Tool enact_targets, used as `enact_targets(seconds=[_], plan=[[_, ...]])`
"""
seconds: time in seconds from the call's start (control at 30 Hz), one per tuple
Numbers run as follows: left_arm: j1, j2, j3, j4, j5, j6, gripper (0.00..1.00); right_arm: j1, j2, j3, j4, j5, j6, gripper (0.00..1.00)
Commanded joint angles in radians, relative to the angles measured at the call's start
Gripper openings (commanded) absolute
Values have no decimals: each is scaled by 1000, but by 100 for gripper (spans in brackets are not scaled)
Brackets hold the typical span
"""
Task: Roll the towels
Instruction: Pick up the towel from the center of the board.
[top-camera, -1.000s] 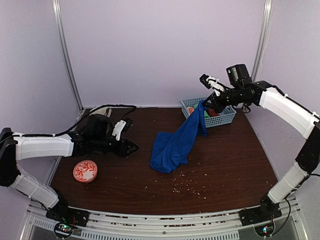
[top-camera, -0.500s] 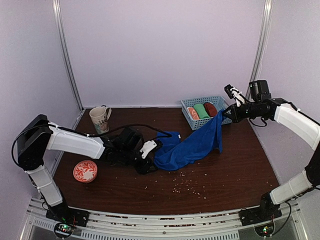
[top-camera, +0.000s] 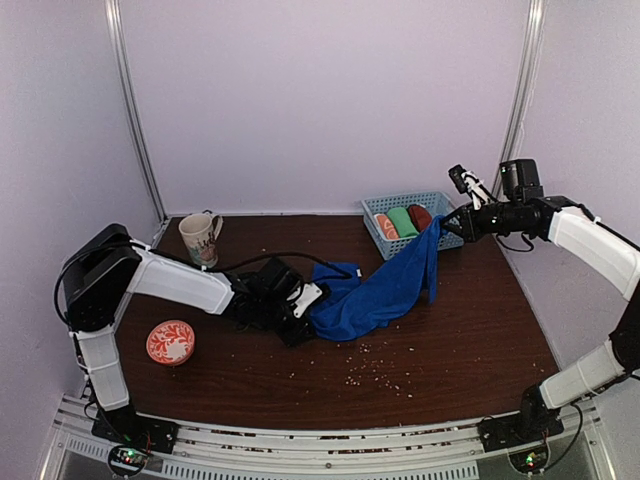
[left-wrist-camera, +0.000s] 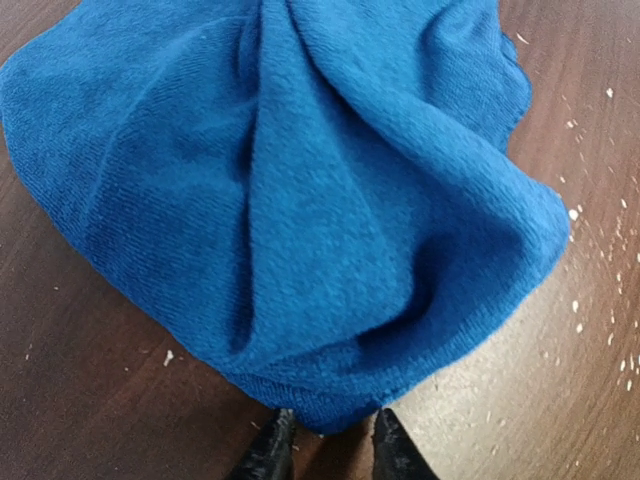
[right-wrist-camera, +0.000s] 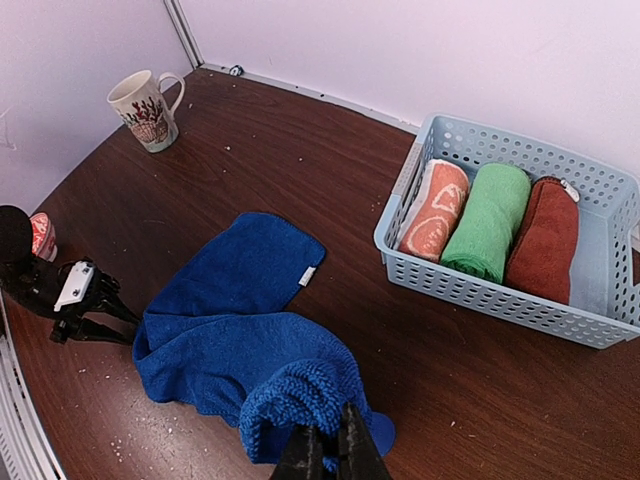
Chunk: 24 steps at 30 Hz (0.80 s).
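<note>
The blue towel (top-camera: 378, 292) is unrolled and stretched between the two arms across the middle of the table (top-camera: 450, 345). Its left end lies bunched on the tabletop. Its right end is raised towards the basket (right-wrist-camera: 480, 288) at the far right.

Right gripper (right-wrist-camera: 328, 452): jaws closed tight on a bunched corner of the blue towel, holding that end clear of the table.

Left gripper (left-wrist-camera: 333, 442): low on the table at the towel's left end. The fingers stand narrowly apart, with the towel's hem lying over their tips. The wrist view is filled with cloth, so it cannot be told whether they have pinched the hem.

The rust-brown towel (right-wrist-camera: 545, 238) is rolled and lies at the right end of the row in the basket. The green roll (right-wrist-camera: 490, 222) touches it in the middle, and the orange-and-white roll (right-wrist-camera: 432, 210) lies at the left end.

A mug (top-camera: 200, 238) stands upright at the far left. A red patterned dish (top-camera: 170, 342) sits near left. Pale crumbs are scattered over the near part of the table.
</note>
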Motion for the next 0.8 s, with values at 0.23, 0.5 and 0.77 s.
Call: enact_targets(seconds=[0.23, 0.5, 0.77], plan=[[0, 76, 84, 39, -51, 43, 10, -9, 24, 15, 19, -5, -5, 5], [-1, 33, 109, 5, -130, 45, 0, -19, 40, 60, -15, 5, -23, 5], [46, -298, 164, -148, -399, 70, 0, -162, 129, 375, -128, -80, 41, 3]])
